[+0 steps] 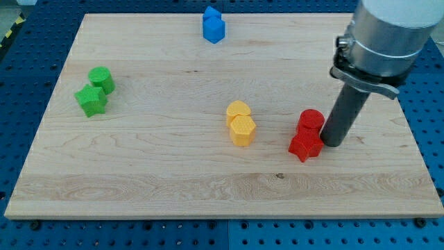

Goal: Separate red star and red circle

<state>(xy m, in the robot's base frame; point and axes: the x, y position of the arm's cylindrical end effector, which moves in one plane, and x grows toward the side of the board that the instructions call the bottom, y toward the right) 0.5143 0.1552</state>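
Observation:
The red circle (311, 120) and the red star (305, 146) sit touching each other at the view's right, the circle just above the star. My tip (331, 144) rests on the board right beside them, on their right side, at or very near the star's right edge. The dark rod rises from it toward the view's top right, under the grey arm.
A yellow half-round block (238, 111) and a yellow hexagon (243, 130) touch at the centre. A green circle (102, 78) and green star (91, 100) sit at the left. Two blue blocks (214, 26) sit at the top edge. The wooden board (139, 173) lies on a blue perforated table.

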